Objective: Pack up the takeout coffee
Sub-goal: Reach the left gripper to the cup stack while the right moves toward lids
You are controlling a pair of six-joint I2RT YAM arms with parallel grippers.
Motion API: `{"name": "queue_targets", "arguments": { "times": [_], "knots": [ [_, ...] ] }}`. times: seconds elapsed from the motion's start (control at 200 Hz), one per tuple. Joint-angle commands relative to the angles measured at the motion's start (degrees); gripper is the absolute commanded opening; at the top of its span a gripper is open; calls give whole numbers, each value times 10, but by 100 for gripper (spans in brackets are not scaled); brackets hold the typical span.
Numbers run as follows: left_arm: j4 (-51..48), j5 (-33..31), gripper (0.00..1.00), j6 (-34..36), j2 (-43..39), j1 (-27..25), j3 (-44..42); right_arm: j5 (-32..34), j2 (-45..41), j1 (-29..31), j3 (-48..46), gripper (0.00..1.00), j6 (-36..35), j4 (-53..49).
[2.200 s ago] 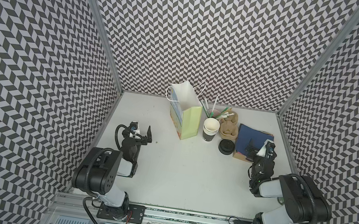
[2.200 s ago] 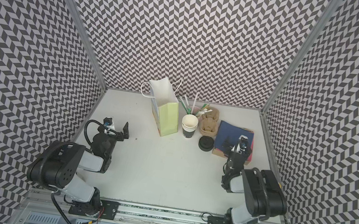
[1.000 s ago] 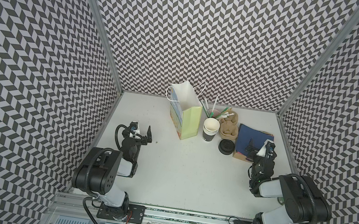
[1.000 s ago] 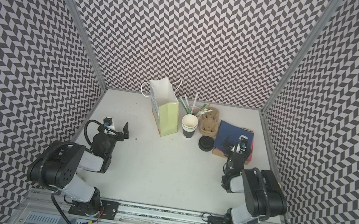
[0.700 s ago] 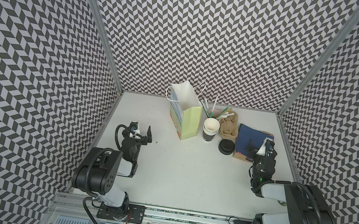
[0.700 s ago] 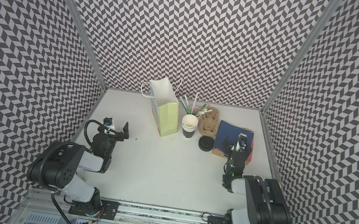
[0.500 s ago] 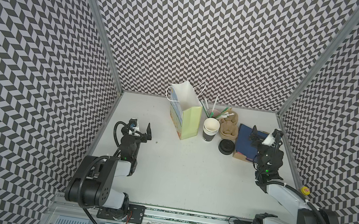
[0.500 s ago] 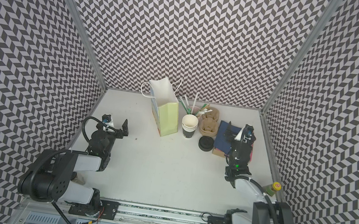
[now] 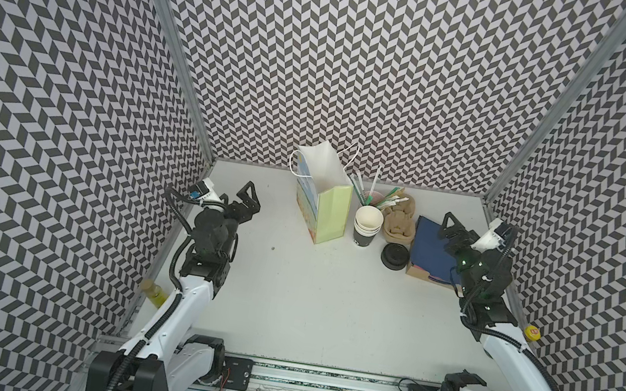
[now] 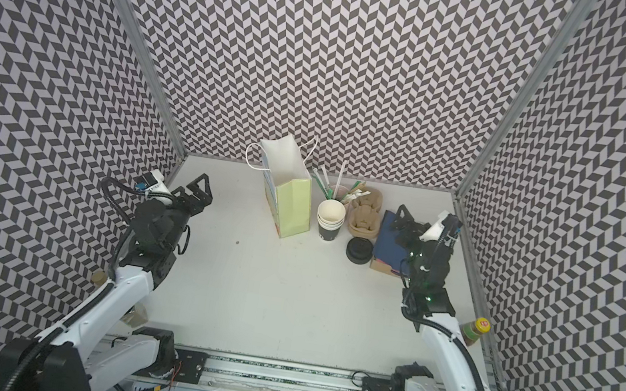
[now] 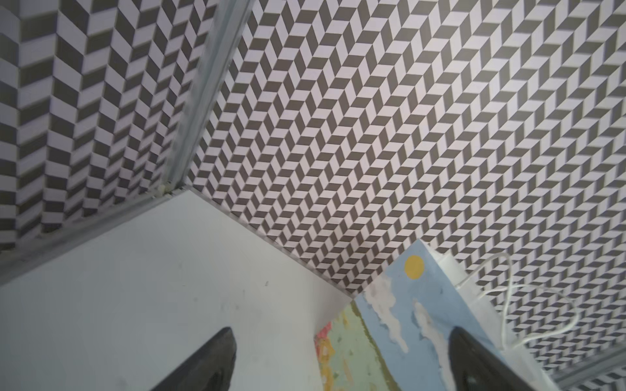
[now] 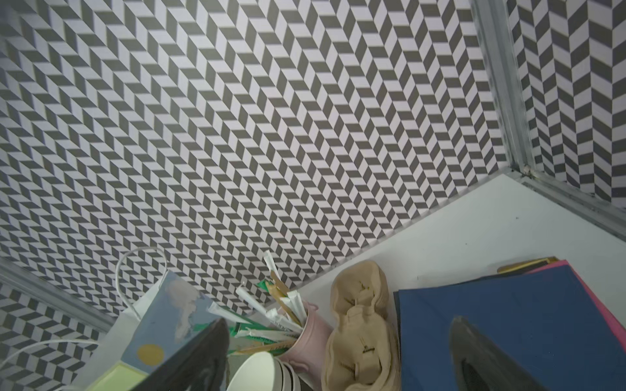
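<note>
Arms extended forward — left tool [image 9: 233, 197], right tool [image 9: 461, 232] both agape.

The enclosure wall panels [image 9: 364, 65] carry a repeating black-and-white chevron pattern; the flat tabletop [image 9: 308, 297] is plain off-white. The tall paper gift bag [image 9: 331, 214] has a lime-green side, white interior and a printed face of blue sky, white clouds and a yellow sun disc. The stacked small paper cups [image 9: 366, 229] are black outside, cream-white inside; the round plastic lid [image 9: 394, 256] is black, the moulded pulp carrier [image 9: 398, 224] tan, the cup of straws [image 12: 305, 335] pink with white and green wrappers, the flat paper stack [image 9: 432, 244] navy blue over pink.
</note>
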Motion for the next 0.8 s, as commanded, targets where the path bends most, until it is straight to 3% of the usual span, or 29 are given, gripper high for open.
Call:
{"name": "queue_targets", "arguments": {
  "times": [0.0, 0.085, 0.25, 0.391, 0.571, 0.796],
  "knots": [
    [-105, 94, 83, -78, -8, -10, 6, -31, 3, 1, 49, 99, 16, -91],
    [-143, 52, 83, -85, -15, -69, 19, -40, 6, 5, 61, 99, 9, -126],
    [-263, -94, 86, -86, 16, -252, 98, -51, 9, 9, 75, 99, -9, -171],
    [-327, -149, 83, -124, 88, -345, 171, -48, 11, 26, 76, 99, -25, -179],
    [-392, -159, 79, -128, 231, -397, 303, -35, 18, 51, 81, 100, -42, -188],
    [-418, -156, 78, -114, 363, -413, 415, -29, 10, 70, 85, 99, -57, -192]
  ]
}}
